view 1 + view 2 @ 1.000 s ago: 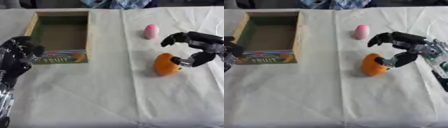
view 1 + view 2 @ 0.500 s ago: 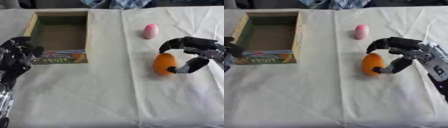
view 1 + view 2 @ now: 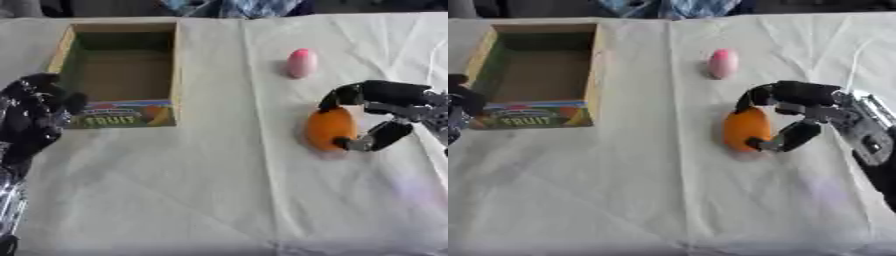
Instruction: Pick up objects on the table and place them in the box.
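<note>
Box (image 3: 178, 65) sits at far left of the table (image 3: 219, 190), open top, nothing visible inside, "FRUIT" label on the near wall. Left hand (image 3: 35, 120) is idle just beside its near-left corner, fingers loosely curled, holding nothing. Moving right: pink egg-shaped object (image 3: 301, 63) lies alone on the cloth, well apart from the box. Near it, closer to us, orange object (image 3: 330, 128) rests on the table with our right hand (image 3: 820, 112) curled around it, fingers over the far end, thumb at the near side. We can't confirm it's lifted yet.

Our read: orange piece looks smooth, rounded, rigid, probably light, so it could roll or squirt out of a pinch. We'd wrap across its widest middle, not the tapered ends. Same for the pink one.
</note>
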Tool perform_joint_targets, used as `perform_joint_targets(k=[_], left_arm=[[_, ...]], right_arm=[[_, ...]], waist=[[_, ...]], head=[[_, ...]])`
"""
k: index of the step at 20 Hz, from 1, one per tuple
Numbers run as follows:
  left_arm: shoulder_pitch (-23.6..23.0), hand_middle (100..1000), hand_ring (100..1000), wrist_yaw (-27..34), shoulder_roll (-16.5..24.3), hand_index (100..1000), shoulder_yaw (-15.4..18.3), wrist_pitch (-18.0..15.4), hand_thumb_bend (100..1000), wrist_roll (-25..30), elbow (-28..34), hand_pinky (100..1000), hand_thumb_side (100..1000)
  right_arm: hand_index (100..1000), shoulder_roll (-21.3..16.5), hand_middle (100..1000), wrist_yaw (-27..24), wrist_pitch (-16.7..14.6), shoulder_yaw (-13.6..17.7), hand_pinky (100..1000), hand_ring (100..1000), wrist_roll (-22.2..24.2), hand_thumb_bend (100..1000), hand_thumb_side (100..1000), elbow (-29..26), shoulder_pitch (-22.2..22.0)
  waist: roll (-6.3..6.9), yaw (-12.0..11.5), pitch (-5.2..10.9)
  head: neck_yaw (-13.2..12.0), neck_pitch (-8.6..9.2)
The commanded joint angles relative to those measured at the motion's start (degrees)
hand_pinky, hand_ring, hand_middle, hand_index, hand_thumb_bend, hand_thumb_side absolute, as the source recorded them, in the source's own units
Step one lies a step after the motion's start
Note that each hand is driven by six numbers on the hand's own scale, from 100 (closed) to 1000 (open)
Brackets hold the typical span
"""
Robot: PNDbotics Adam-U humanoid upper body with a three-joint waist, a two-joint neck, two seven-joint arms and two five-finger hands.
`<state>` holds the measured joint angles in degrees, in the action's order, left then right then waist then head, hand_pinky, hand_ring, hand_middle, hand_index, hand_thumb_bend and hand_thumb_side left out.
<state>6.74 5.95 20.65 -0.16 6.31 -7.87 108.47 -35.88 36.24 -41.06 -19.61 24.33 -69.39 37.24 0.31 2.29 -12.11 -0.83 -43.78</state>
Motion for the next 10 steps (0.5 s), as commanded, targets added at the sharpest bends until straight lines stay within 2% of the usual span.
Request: perform_joint_targets(k=[1,3,6,10], left_arm=[[0.29,513,510,-0.26,1.11,707,0.13,-0.09,741,0.14,0.61,583,381],[0.29,514,511,-0.25,1.10,708,0.13,-0.09,741,0.14,0.61,582,381],[0.30,514,510,-0.23,1.09,708,0.12,-0.09,740,0.16,0.61,582,381],[0.30,514,510,-0.23,1.09,707,0.12,-0.08,740,0.18,0.60,581,381]], right_arm=[[828,-0.77,772,1.57,-0.19,0.84,732,815,-0.27,180,304,0.64,0.65],[815,-0.64,752,2.02,-0.12,0.89,719,800,-0.53,151,162,0.92,0.71],[779,-0.50,699,2.14,-0.21,1.04,689,762,-1.24,106,138,1.03,0.81],[625,-0.50,532,1.20,-0.55,1.38,635,662,-3.54,100,115,0.59,1.08]], waist=[[0.06,-0.11,0.92],[0.08,-0.13,0.92],[0.09,-0.15,0.93],[0.07,-0.10,0.92]], head=[[0.12,-0.34],[0.18,-0.34],[0.24,-0.34],[0.28,-0.34]])
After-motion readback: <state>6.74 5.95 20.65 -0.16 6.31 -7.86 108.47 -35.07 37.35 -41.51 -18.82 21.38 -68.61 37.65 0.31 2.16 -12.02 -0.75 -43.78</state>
